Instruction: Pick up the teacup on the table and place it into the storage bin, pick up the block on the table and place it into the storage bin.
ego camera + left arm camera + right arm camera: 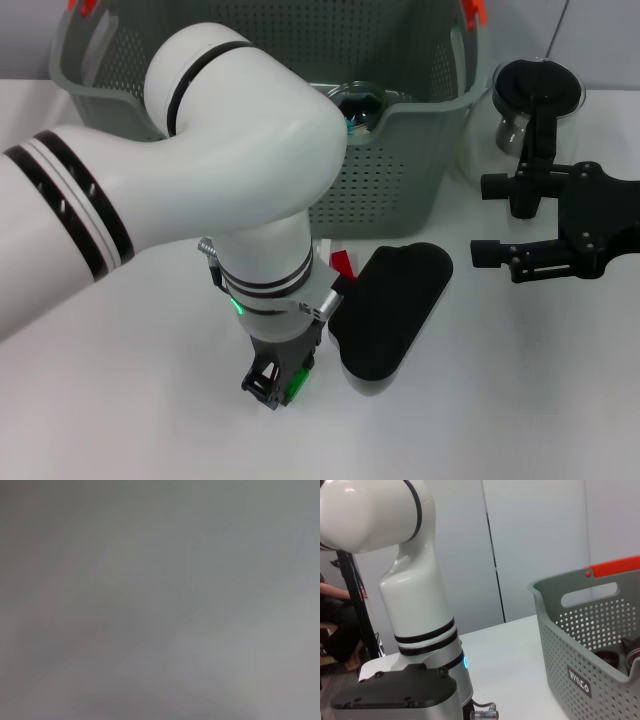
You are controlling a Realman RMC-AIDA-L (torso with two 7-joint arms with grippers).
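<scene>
The grey-green storage bin (400, 160) stands at the back of the table; it also shows in the right wrist view (570, 650) with its black label. A glassy teacup (357, 104) lies inside it, partly hidden by my left arm. My left gripper (280, 382) points down at the table's front centre and is shut on a small green block (297, 383). My right gripper (490, 218) hangs open and empty at the right, beside the bin. The left wrist view shows only a grey blur.
A glass pot with a black lid and handle (535, 98) stands right of the bin, behind my right gripper. A small red piece (343, 263) lies on the table in front of the bin, next to my left wrist.
</scene>
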